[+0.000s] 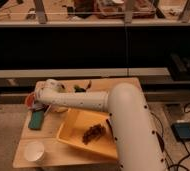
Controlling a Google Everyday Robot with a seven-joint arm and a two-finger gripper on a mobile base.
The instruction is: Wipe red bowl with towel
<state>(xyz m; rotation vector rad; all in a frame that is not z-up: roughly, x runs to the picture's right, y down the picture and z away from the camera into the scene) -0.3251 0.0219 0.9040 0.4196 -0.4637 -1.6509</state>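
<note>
The red bowl (pixel 28 101) sits at the far left edge of the wooden table (pixel 53 140); only its left rim shows. My gripper (pixel 38 102) is down over the bowl, at the end of the white arm that reaches in from the lower right. A pale patch at the gripper (pixel 39 106) may be the towel; I cannot tell for sure. The arm hides most of the bowl's inside.
A teal block (pixel 36 120) lies just in front of the bowl. A yellow tray (pixel 70 131) with a dark brown object (pixel 93 133) sits mid-table. A white cup (pixel 34 150) stands at the front left. Green items (pixel 81 88) lie at the back edge.
</note>
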